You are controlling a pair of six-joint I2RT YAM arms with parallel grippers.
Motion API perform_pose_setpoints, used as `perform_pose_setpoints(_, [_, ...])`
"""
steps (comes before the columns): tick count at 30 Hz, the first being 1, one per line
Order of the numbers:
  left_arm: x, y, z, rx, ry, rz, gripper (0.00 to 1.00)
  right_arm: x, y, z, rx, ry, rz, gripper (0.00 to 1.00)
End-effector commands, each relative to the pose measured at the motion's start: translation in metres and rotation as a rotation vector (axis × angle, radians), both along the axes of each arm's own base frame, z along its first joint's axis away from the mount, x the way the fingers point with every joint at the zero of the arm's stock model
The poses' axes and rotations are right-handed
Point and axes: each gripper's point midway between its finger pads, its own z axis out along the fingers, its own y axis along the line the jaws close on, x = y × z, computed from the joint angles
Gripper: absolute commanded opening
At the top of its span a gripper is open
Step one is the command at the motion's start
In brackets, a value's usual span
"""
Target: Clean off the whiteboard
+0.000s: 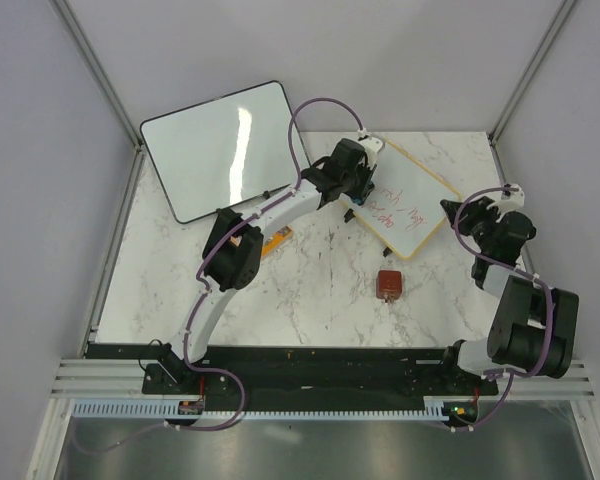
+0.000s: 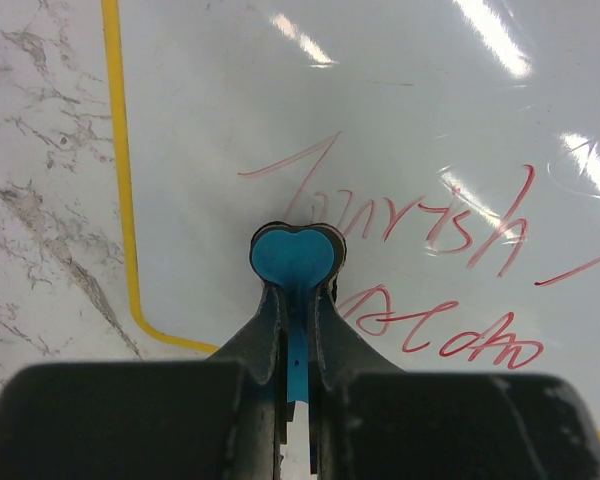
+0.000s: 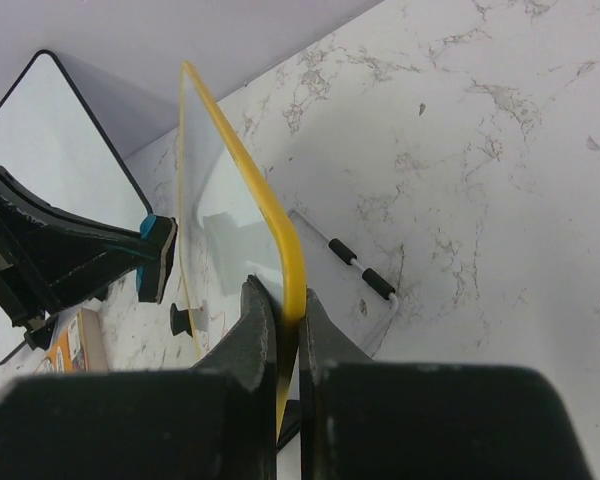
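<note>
Whiteboard (image 1: 405, 208) tilted on surface (image 1: 310, 300), red writing showing | left tool (image 2: 295, 300) clamped on blue eraser (image 2: 293, 258), eraser touching board face | right tool (image 3: 286, 312) clamped on yellow frame (image 3: 270, 205)

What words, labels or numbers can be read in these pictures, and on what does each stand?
Red handwriting on the whiteboard: two scrawled lines, too loose to read for certain.
Orange item on the table: any print is too small to read.
Nothing else bears text.
</note>
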Motion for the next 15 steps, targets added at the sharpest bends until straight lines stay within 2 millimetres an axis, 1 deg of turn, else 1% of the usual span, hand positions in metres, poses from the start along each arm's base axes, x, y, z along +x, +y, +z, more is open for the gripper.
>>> perform_pose_setpoints(1, [-0.003,-0.006,0.026,-0.048,-0.035,-0.017,0.02,-0.018,-0.053,-0.051,-0.307,0.121,-0.188,0.00])
perform_pose_setpoints(3, [-0.003,-0.005,0.025,-0.047,-0.034,-0.017,0.02,-0.020,-0.049,-0.053,-0.309,0.113,-0.173,0.00])
perform_pose_setpoints(4, [-0.003,-0.005,0.025,-0.047,-0.032,-0.019,0.02,-0.025,-0.048,-0.060,-0.308,0.122,-0.172,0.00])
perform_pose_setpoints(6, [-0.005,-0.007,0.025,-0.053,-0.027,-0.026,0.02,-0.026,-0.050,-0.058,-0.308,0.094,-0.195,0.00])
perform_pose_setpoints(7, [-0.005,-0.007,0.026,-0.054,-0.027,-0.028,0.02,-0.029,-0.051,-0.060,-0.309,0.094,-0.215,0.00])
perform_pose_setpoints(10, [-0.005,-0.007,0.025,-0.051,-0.028,-0.031,0.02,-0.023,-0.051,-0.044,-0.335,0.036,-0.202,0.00])
perform_pose_setpoints(11, [-0.004,-0.006,0.025,-0.049,-0.030,-0.028,0.02,-0.022,-0.050,-0.044,-0.334,0.042,-0.194,0.00])
perform_pose_setpoints(12, [-0.004,-0.005,0.024,-0.046,-0.030,-0.027,0.02,-0.019,-0.051,-0.035,-0.342,0.022,-0.194,0.00])
perform_pose_setpoints(14, [-0.005,-0.005,0.023,-0.043,-0.028,-0.028,0.02,-0.016,-0.048,-0.027,-0.344,0.002,-0.174,0.00])
perform_pose_setpoints(15, [-0.005,-0.006,0.022,-0.043,-0.027,-0.029,0.02,-0.014,-0.048,-0.017,-0.355,-0.024,-0.170,0.00])
